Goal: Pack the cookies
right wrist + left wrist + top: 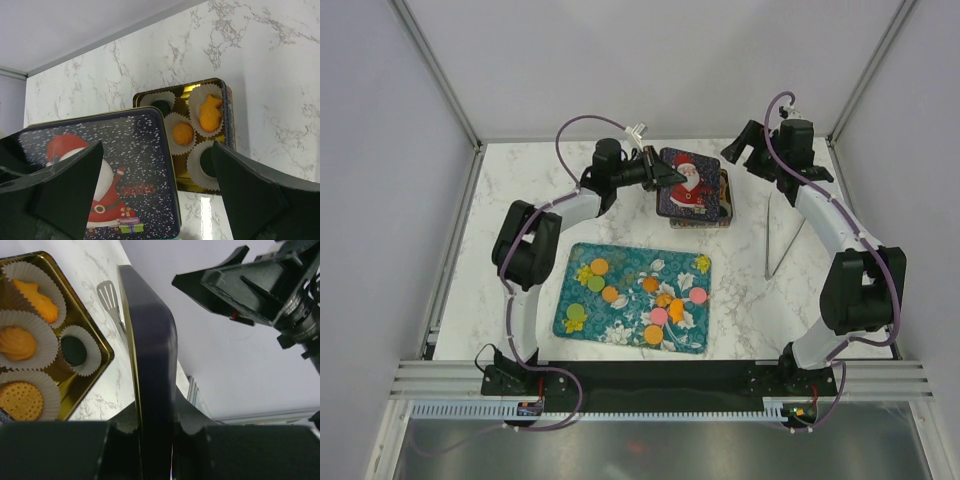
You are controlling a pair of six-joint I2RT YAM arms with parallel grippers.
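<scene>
Orange cookies (652,335) lie well apart from left end effector (665,175) gripping lid (698,188).

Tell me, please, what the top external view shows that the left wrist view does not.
Only the top external view shows the floral tray with loose cookies on it, and the Santa picture on the lid. Only the left wrist view gives a clear look inside the gold tin: white paper cups holding orange cookies, a dark one and a round biscuit. Both show the lid clamped by its edge in the left gripper, and the open right gripper beyond it.
</scene>
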